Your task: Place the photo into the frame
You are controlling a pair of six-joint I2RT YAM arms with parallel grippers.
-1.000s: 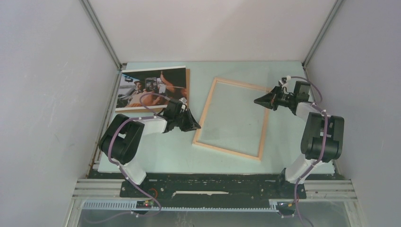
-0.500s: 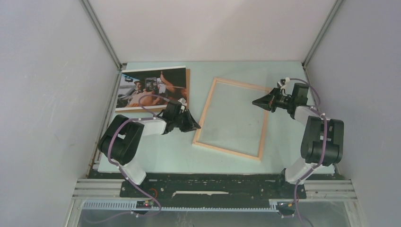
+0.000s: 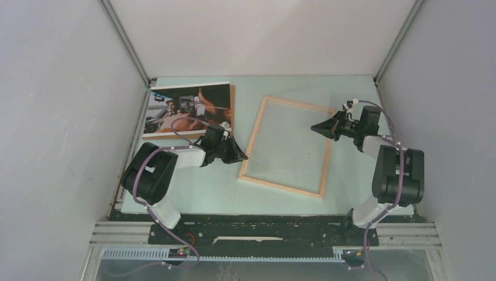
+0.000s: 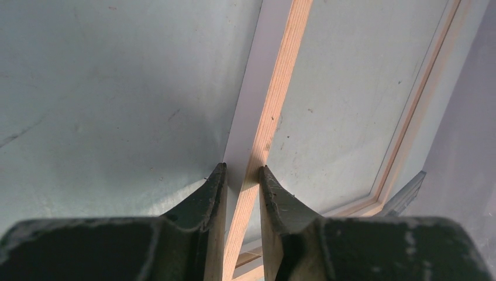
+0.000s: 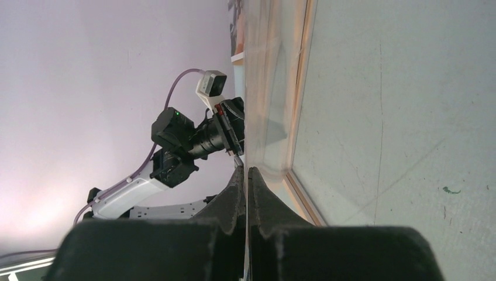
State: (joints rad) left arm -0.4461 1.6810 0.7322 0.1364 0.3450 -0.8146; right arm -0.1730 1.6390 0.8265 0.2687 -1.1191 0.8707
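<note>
The photo (image 3: 190,108) lies face up at the table's far left. To its right, the light wooden frame (image 3: 252,146) lies flat on the table. My left gripper (image 3: 241,156) is shut on the frame's left rail (image 4: 281,88) near its lower corner; the rail runs between the jaws (image 4: 243,171). My right gripper (image 3: 313,126) reaches in over the frame's right rail. In the right wrist view its jaws (image 5: 246,170) are shut on the edge of the thin clear pane (image 5: 272,88), which stands tilted up beside the wooden rail (image 5: 302,88).
A brown backing board (image 3: 233,105) shows as a strip under the photo's right edge. Grey walls (image 3: 70,129) close in the pale green table (image 3: 351,93) on the left, back and right. My left arm (image 5: 175,140) shows to the left of the pane.
My right gripper has shifted a little over the frame. The left arm, the frame and the photo have not moved.
</note>
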